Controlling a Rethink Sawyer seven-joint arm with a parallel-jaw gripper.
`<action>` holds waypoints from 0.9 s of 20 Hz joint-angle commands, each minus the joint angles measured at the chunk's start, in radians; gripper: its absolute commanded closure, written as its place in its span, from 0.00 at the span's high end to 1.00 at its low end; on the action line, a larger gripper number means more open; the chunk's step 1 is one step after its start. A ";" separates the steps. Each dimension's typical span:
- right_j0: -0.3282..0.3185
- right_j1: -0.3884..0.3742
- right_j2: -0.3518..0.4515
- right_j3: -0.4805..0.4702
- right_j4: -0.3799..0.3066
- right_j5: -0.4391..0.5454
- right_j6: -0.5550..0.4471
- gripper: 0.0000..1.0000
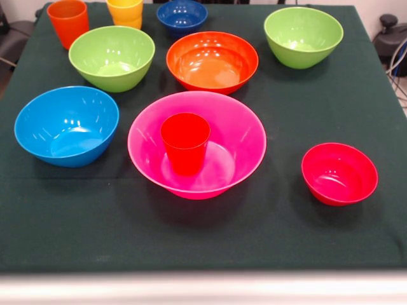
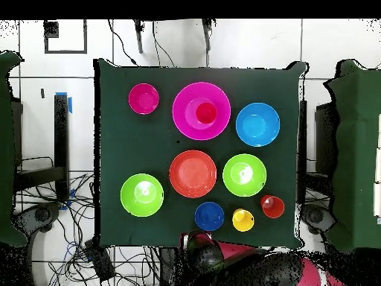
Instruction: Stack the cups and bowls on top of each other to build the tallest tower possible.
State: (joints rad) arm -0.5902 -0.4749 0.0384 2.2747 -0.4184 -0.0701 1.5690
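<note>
A large pink bowl (image 1: 245,136) (image 2: 184,104) sits on the dark green cloth, near the front in the front view. A red cup (image 1: 185,143) (image 2: 206,112) stands upright inside it. Around it, each standing alone, are a light blue bowl (image 1: 67,125) (image 2: 257,124), a small red bowl (image 1: 339,173) (image 2: 143,98), an orange bowl (image 1: 212,61) (image 2: 193,173), two lime green bowls (image 1: 112,57) (image 1: 303,36) and a small dark blue bowl (image 1: 182,15) (image 2: 209,216). An orange cup (image 1: 68,22) (image 2: 272,206) and a yellow cup (image 1: 125,13) (image 2: 242,220) stand upright at the far edge. No gripper shows in the front view.
The robot's drawn-back arm and base (image 2: 205,252) show as a dark and red mass at the table's bottom edge in the overhead view. Cables (image 2: 74,201) lie on the floor beside the table. The table's pale front edge (image 1: 203,286) runs along the bottom of the front view.
</note>
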 commanded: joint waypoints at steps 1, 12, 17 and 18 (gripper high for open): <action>-0.002 0.058 0.116 -0.144 -0.027 -0.039 0.109 1.00; -0.018 0.087 0.127 -0.170 -0.040 -0.043 0.098 1.00; -0.026 0.111 0.132 -0.188 -0.048 -0.047 0.093 1.00; -0.027 0.118 0.133 -0.194 -0.050 -0.046 0.092 1.00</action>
State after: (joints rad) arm -0.6163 -0.4334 0.0684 2.2369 -0.4240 -0.0701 1.5690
